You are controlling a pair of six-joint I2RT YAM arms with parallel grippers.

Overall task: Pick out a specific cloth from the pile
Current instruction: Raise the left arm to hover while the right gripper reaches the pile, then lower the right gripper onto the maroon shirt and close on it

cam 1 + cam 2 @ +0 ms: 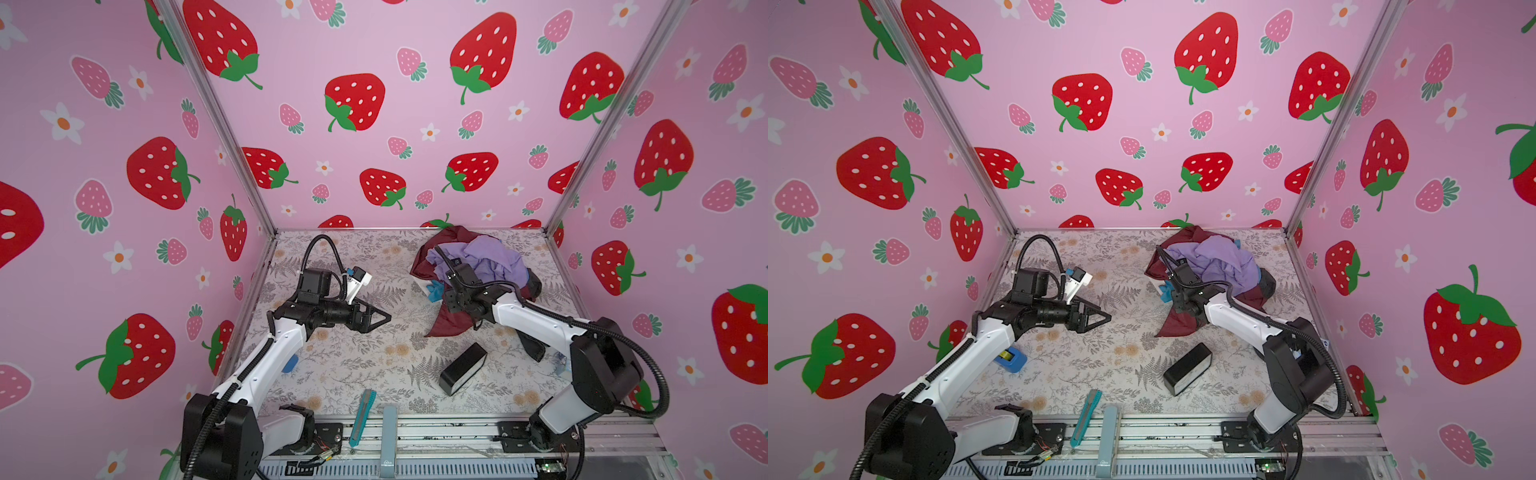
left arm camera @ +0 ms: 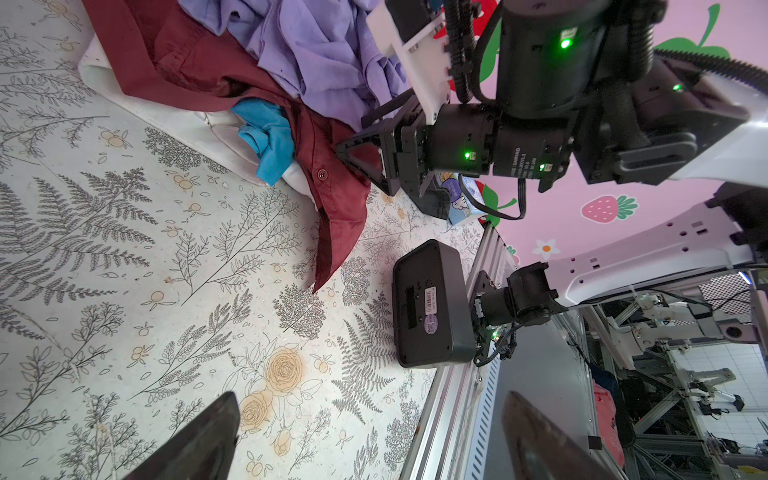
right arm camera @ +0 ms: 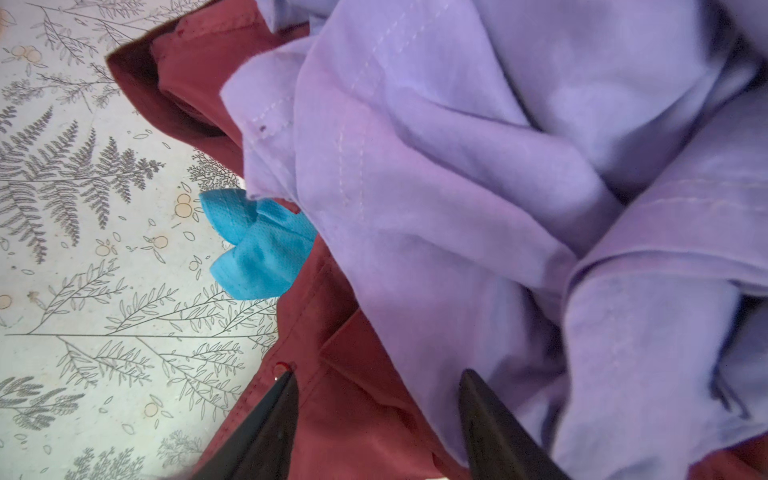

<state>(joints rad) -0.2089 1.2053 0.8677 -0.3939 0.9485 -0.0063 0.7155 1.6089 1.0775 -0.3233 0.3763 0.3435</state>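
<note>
**Right end effector set to pinch the maroon cloth**

The right end effector straddles the cloth, jaws apart, nothing gripped yet. Thin, button-fronted maroon fabric lies under the soft lavender garment in the pile. Next: close, then pull it clear. The left end effector idles, jaws apart, over the desk.

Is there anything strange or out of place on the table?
Yes. A teal utility knife lies half off the patterned mat's front edge, its lower end on the metal rail. A black rectangular box lies tilted on the mat, apart from the clothes.
</note>
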